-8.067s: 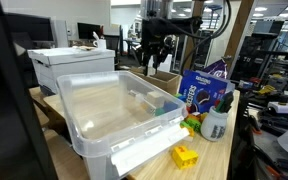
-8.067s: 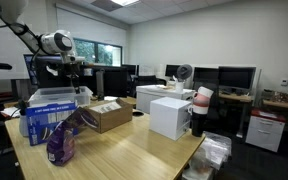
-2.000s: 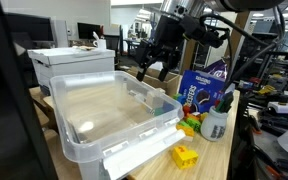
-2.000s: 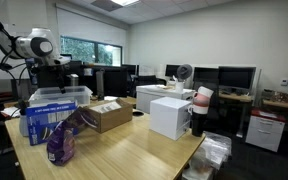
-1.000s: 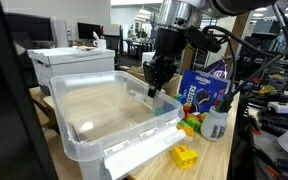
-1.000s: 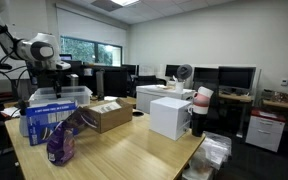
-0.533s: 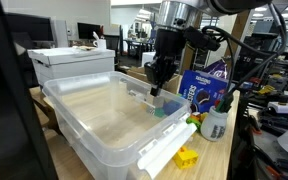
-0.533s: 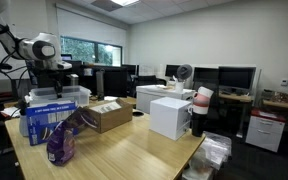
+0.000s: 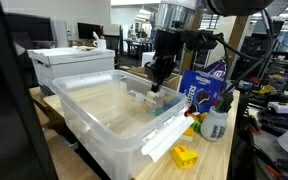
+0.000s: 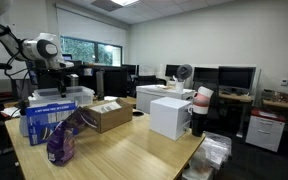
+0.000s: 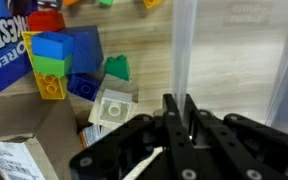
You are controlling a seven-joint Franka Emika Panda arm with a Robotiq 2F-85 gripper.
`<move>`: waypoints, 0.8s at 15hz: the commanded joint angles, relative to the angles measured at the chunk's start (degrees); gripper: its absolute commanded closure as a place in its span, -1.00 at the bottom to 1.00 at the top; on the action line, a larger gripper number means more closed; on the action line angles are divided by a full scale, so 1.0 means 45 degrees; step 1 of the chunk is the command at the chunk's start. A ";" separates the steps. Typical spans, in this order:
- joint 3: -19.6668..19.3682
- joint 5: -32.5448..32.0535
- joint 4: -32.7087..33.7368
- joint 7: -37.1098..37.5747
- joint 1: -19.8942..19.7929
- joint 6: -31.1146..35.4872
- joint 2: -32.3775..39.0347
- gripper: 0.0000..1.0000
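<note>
Past the grasping stage, by the look of it: clenched, with jaws pinching the far wall of the clear plastic bin (image 9: pixel 96 140), at upper centre in an exterior view. In the wrist view, gripping that thin transparent wall (image 11: pixel 183 45) at centre frame. Resting mid-frame on the table (image 9: pixel 216 166), apparently empty, with a white latch flap (image 9: pixel 170 138) hanging along the lower-right side. Just outside the wall, at upper left of the wrist view, toy blocks (image 11: pixel 52 62), and beside them a blue cookie box (image 9: pixel 204 88), both untouched. Not yet lifted clear of the table, as far as shown; no telling whether raised at any corner.
</note>
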 commanded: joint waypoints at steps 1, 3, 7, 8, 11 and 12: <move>-0.0161 -0.0677 0.0672 0.0299 -0.0114 -0.0471 0.0692 0.90; -0.0278 -0.0757 0.1035 0.0153 -0.0114 -0.0605 0.1007 0.90; -0.0537 -0.0860 0.1773 -0.0033 -0.0074 -0.0868 0.1615 0.90; -0.0599 -0.0864 0.1958 -0.0138 -0.0066 -0.0926 0.1771 0.90; -0.0745 -0.0815 0.2443 -0.0380 -0.0042 -0.1198 0.2136 0.90; -0.0764 -0.0662 0.2571 -0.0713 -0.0073 -0.1156 0.2261 0.90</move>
